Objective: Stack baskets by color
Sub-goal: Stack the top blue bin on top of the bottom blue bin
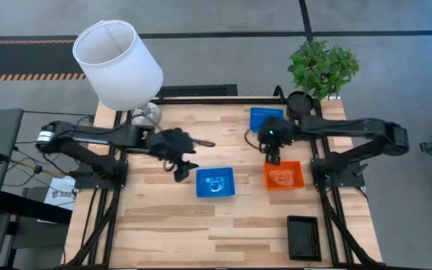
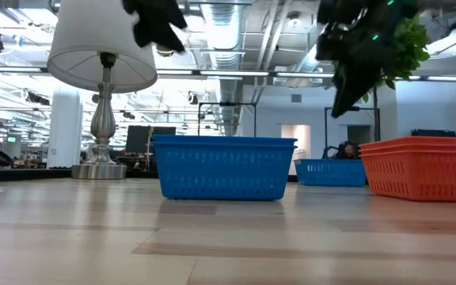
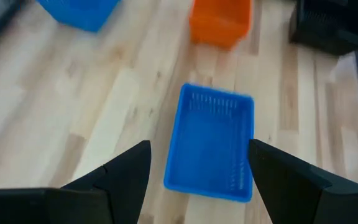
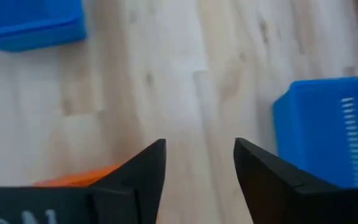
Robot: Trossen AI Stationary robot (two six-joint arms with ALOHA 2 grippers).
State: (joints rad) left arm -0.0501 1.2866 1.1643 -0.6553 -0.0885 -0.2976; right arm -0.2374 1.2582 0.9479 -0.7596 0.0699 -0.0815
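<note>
Hovering beside the central blue basket (image 1: 215,183): left gripper (image 1: 180,172), fingers apart, empty. Beyond it, right gripper (image 1: 272,158), fingers apart, above the orange basket (image 1: 284,176).

Four cameras: one overhead, one at tabletop level, one on each wrist.

The high view looks straight down on the whole table (image 1: 163,217). The low view skims level across the boards toward the room, with the near blue basket (image 2: 223,167) close at 12 o'clock. Both wrist views look down closely, sharing that blue basket (image 3: 211,144) and the orange basket (image 3: 220,20).
</note>
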